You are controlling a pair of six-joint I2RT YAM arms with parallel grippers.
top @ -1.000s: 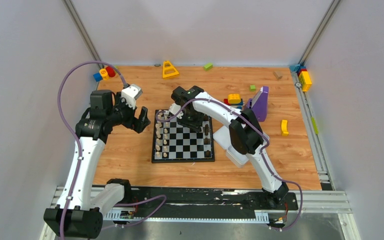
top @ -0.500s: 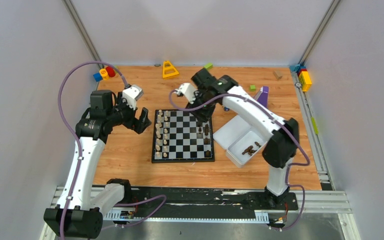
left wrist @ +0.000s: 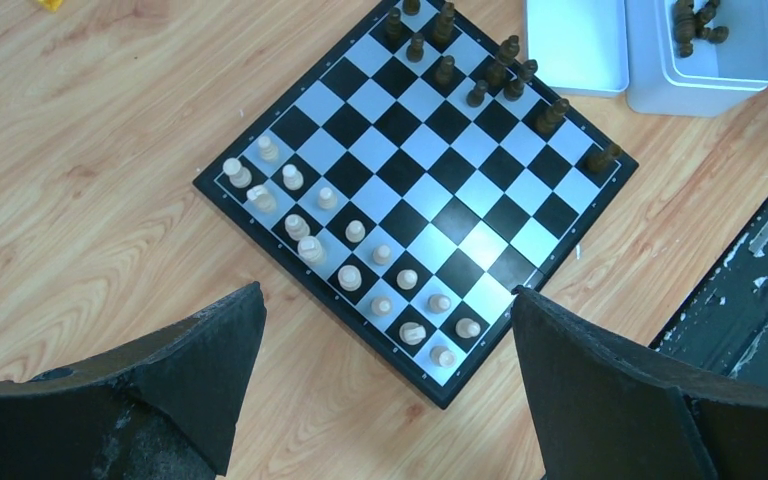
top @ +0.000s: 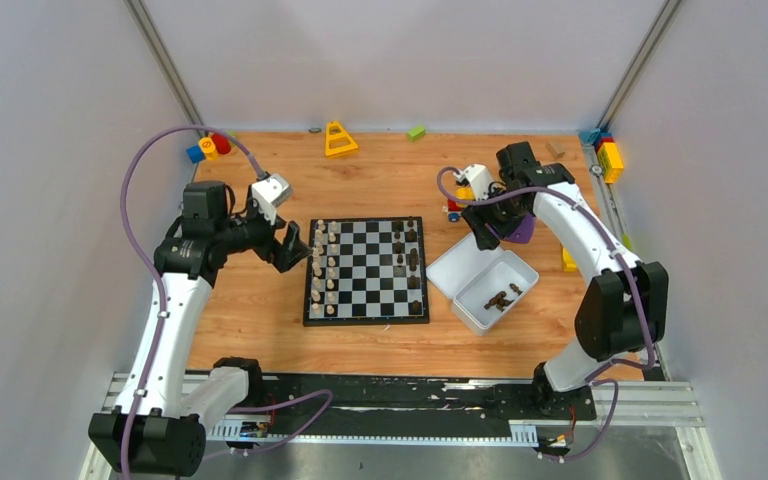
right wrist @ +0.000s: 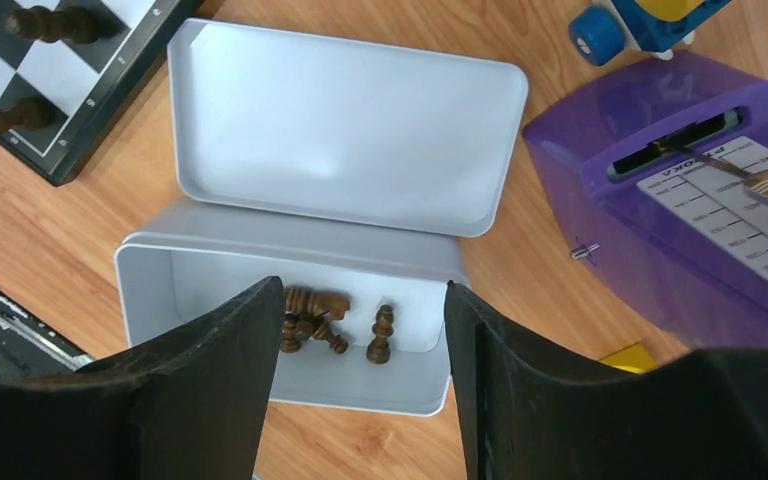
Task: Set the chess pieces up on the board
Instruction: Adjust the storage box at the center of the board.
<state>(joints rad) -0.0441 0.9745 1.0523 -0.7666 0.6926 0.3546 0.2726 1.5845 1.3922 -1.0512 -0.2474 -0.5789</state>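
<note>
The board (top: 365,321) lies mid-table. Cream chess pieces (top: 325,265) fill its two left columns, and dark chess pieces (top: 412,262) stand along its right side. More dark pieces (top: 501,297) lie in the white tray (top: 475,318) to its right. My left gripper (top: 288,245) hovers open just left of the board. In the left wrist view, the left gripper (left wrist: 388,290) frames the board's (left wrist: 415,190) near corner and cream pieces (left wrist: 350,270). My right gripper (top: 485,225) hangs open and empty above the tray's far end. In the right wrist view, the right gripper (right wrist: 365,285) frames the tray's dark pieces (right wrist: 315,315).
The tray's lid (right wrist: 345,125) lies flat against the tray (right wrist: 290,250). A purple device (top: 520,222) and a toy car (right wrist: 640,20) sit close behind my right gripper. Toy blocks lie scattered: yellow triangle (top: 339,139), green block (top: 416,131), a yellow piece (top: 568,257).
My right arm swung off the board's far right part to the right and now hangs over the tray, jaws wider apart. The left arm barely shifted.
</note>
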